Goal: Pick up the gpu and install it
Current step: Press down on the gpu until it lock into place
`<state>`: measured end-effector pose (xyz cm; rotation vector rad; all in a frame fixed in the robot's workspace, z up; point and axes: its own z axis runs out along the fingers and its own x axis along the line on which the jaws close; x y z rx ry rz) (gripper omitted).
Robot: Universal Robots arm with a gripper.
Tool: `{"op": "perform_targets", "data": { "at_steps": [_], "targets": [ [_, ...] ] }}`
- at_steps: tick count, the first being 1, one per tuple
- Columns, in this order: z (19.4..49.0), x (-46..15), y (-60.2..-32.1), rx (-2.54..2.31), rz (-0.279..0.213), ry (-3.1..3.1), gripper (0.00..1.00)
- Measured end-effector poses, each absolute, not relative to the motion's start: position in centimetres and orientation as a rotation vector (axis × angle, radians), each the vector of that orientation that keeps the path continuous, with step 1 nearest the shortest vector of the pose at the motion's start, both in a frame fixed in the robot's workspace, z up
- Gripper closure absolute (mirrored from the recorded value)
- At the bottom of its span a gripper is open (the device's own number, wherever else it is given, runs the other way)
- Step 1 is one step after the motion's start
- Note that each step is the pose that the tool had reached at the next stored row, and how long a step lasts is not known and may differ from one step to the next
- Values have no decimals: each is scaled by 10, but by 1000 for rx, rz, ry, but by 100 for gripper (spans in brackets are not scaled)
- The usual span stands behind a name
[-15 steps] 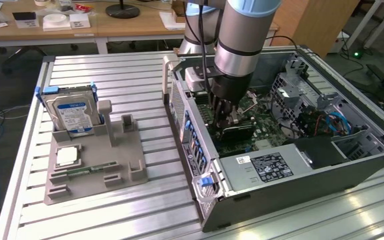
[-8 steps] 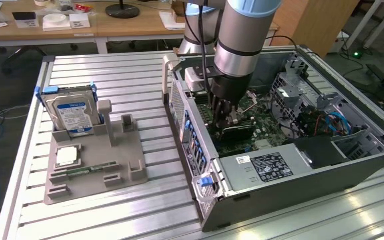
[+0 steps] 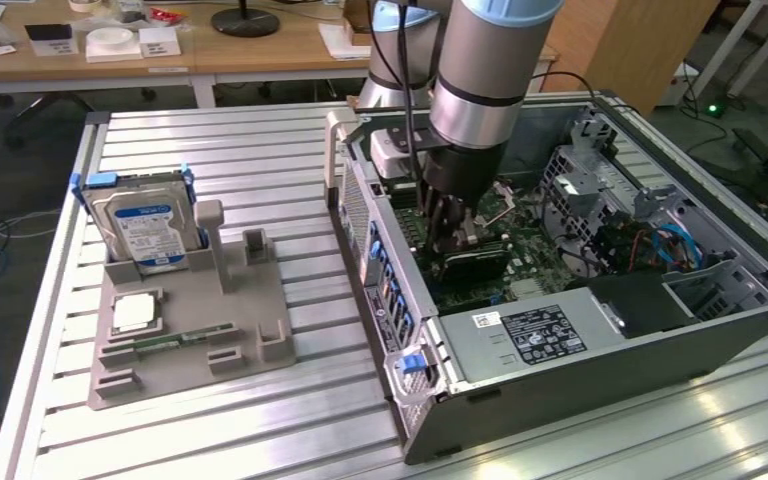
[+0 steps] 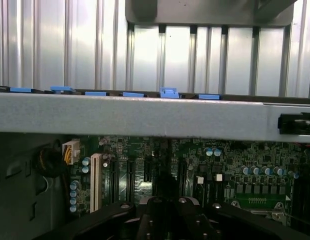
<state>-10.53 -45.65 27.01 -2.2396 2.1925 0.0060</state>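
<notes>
Exterior view: claw (image 3: 460, 232) is down inside the open computer case (image 3: 704, 345), fingers closed, with the gpu (image 3: 475, 262) directly below the fingertips. The black card lies low against the motherboard (image 3: 544, 235), near the case's rear wall on the exterior view's left. Whether the fingers actually pinch the card or only press on its upper edge I cannot tell. The closed claw over the card suits pushing it down into a slot, in my judgement.

Wrist view: dark claw (image 4: 167, 217) at the frame's edge, green board beyond it, with a white slot (image 4: 96, 181) and black slots alongside; the grey case wall (image 4: 145, 117) with blue clips crosses the picture.

Outward from the case: it lies on its side, open upward, on the ribbed metal surface (image 3: 264, 160), giving the arm access from above. Well apart, toward the exterior view's left, a grey holder (image 3: 211, 345) keeps a hard drive (image 3: 144, 225) upright, with a small green stick (image 3: 177, 340) lying flat.
</notes>
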Motion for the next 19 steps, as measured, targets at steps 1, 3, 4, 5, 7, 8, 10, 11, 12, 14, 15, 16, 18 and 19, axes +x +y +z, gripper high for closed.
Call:
{"op": "perform_targets", "data": {
  "at_steps": [1,3,4,5,7,8,10,11,12,14,15,16,18,19],
  "targets": [
    [270,-105,-457,-2239,6,2192,89],
    [270,-105,-457,-2239,6,2192,89],
    [270,-105,-457,-2240,6,2192,89],
    [270,-105,-457,-2240,6,2192,89],
    [270,-104,-457,-2240,6,2192,89],
    [270,-103,-457,-2240,6,2192,89],
    [270,-99,-457,-2239,7,2192,89],
    [270,-97,-457,-2239,7,2192,89],
    [270,-95,-457,-2239,7,2192,89],
    [270,-89,-457,-2239,8,2192,89],
    [270,-85,-457,-2239,8,2192,89],
    [269,-82,-456,-2239,8,2192,89],
    [269,-73,-456,-2239,8,2192,89],
    [268,-69,-456,-2239,8,2192,89]
  ]
}}
